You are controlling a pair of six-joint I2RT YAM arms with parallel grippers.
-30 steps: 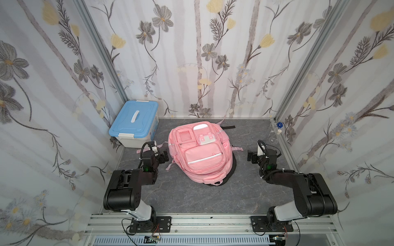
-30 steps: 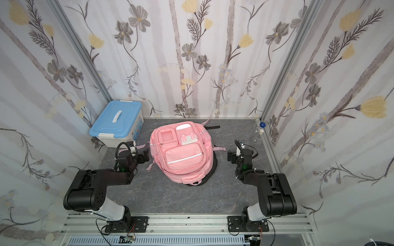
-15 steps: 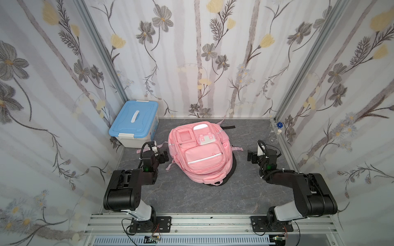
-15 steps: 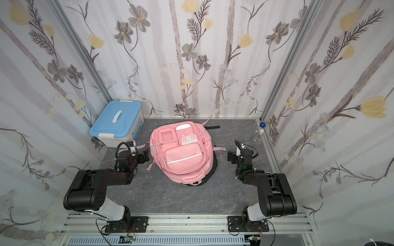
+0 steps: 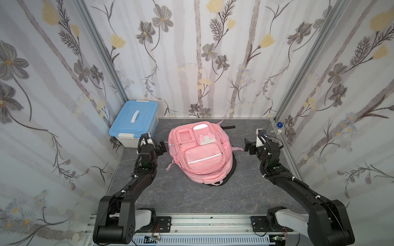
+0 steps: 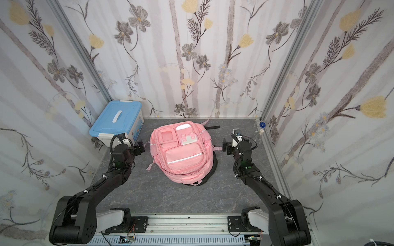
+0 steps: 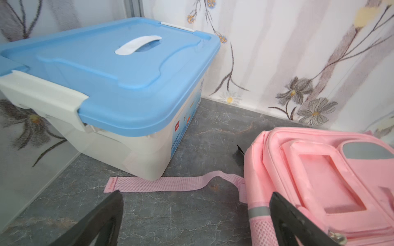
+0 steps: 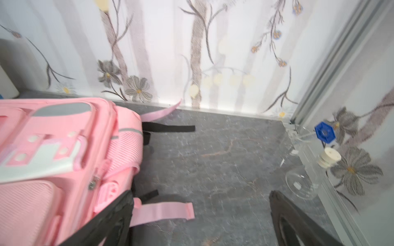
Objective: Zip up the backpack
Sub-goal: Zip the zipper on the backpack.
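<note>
**A:** Has anything shifted in the last second?

**B:** Yes. Both arms have lifted their grippers higher. The left gripper (image 5: 163,147) and right gripper (image 5: 249,146) have their jaws spread wide with nothing between them, same as before.

**A:** And the bag?

**B:** The pink fabric backpack (image 5: 200,151) lies front pockets up on the grey marbled tabletop (image 5: 170,191), between the two grippers, and it hasn't moved. Its side is just beside each gripper's inner finger. A flat pink webbing strap (image 7: 157,184) runs ahead of the left fingertips toward the white plastic storage box with the blue lid (image 5: 134,121).

**A:** So what about the zipping?

**B:** Not begun, I'd judge. A small metal zipper pull (image 8: 92,185) shows just ahead of the right gripper's inner finger and looks like the nearest thing to reach for. I can't tell which zip stands open.
</note>
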